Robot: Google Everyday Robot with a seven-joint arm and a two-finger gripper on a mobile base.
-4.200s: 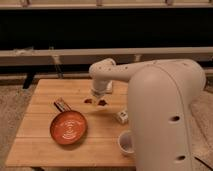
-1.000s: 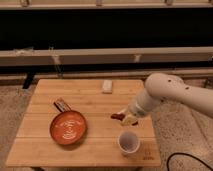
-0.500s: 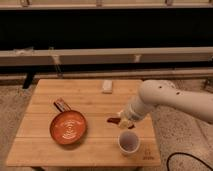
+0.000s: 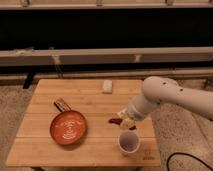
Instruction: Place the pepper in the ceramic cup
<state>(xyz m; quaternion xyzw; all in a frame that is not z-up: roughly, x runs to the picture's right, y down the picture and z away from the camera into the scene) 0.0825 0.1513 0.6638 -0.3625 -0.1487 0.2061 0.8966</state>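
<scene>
The gripper [image 4: 124,121] hangs well above the bench [image 4: 95,150] near its front right corner, at the end of a white arm [image 4: 170,97] that reaches in from the right. Its jaws are clenched on the pepper [image 4: 115,120], whose dark red end pokes out to the left, clear of the wood. The ceramic cup [image 4: 128,142] stands upright just below and slightly right of it, close to the front edge. An orange-red pan [image 4: 68,127] sits toward the front left, and a small white block [image 4: 107,86] lies by the back edge.
</scene>
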